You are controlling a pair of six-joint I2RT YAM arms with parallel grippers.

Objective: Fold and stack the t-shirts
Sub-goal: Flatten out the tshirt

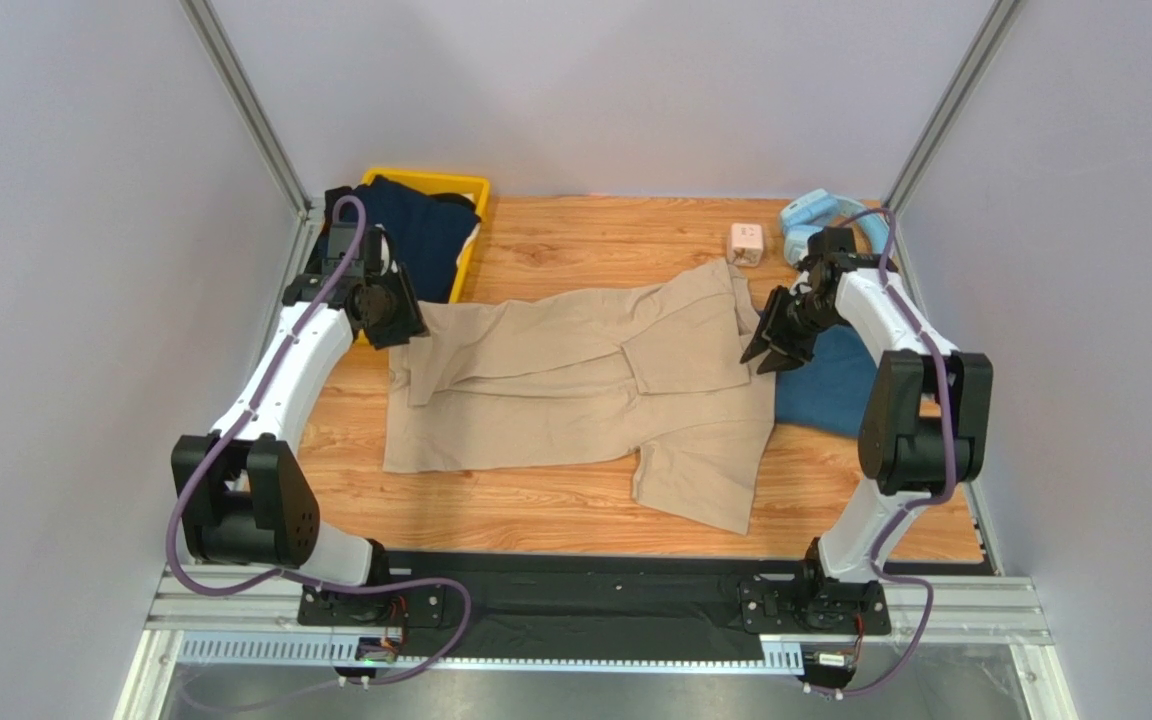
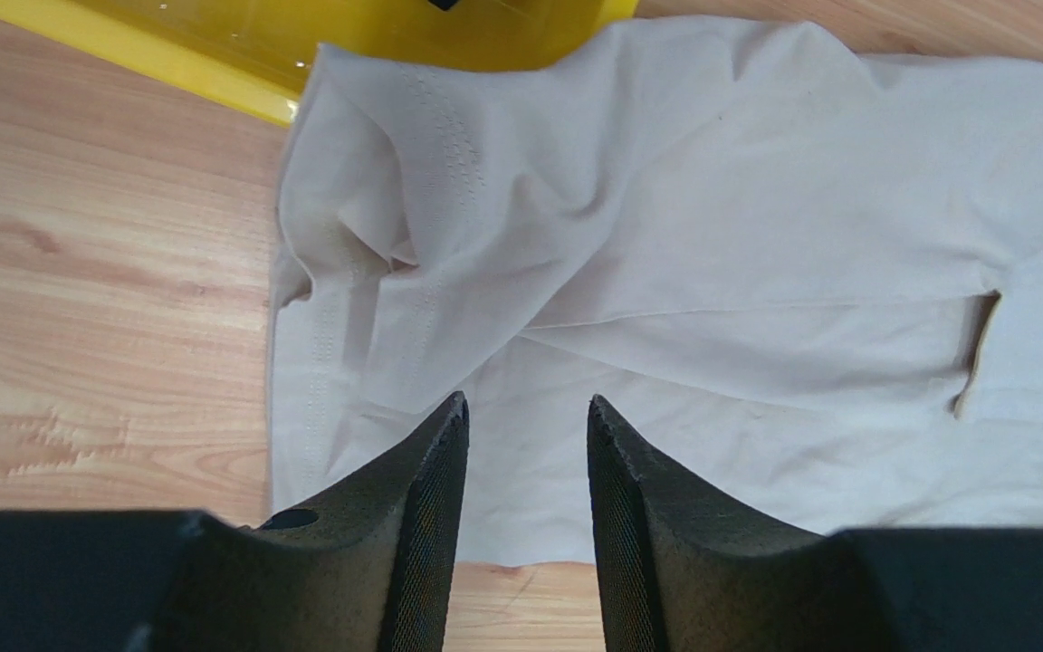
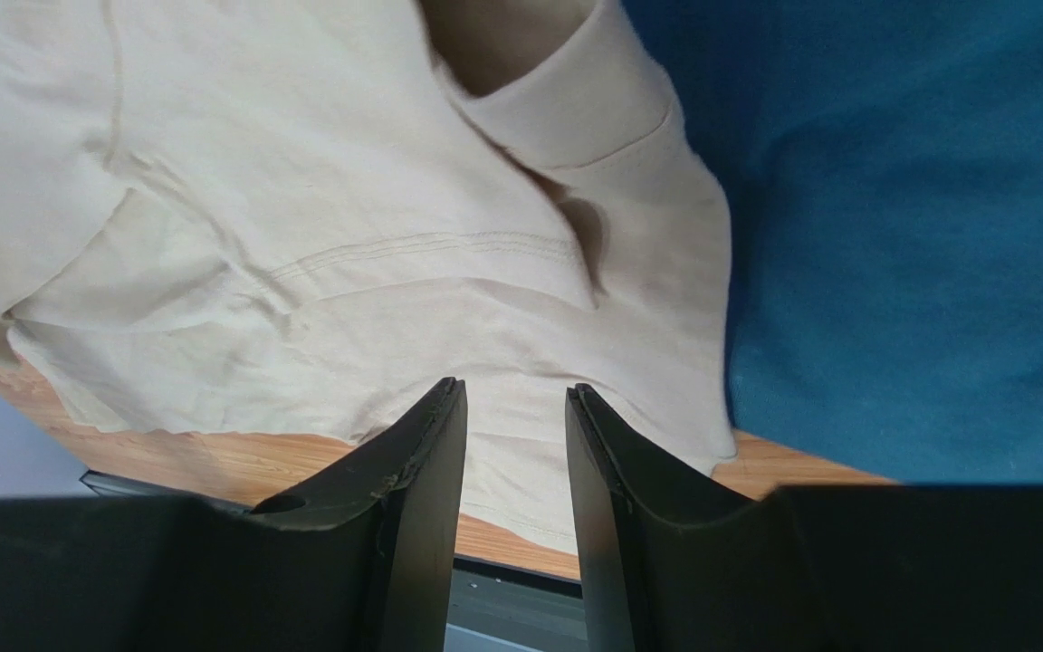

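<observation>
- Two narrowly parted, empty sets of jaws: left gripper and right gripper hang over opposite ends of the beige t-shirt, spread mid-table.
- Teal-blue t-shirt touches its right edge.

You're in a robot lab cell — plain grey walls close in three sides, bare metal posts stand at the back corners, and a wooden table ends in an aluminium rail where two arms are bolted, cables trailing.

Bare tabletop ahead; yellow bin far-left.
</observation>
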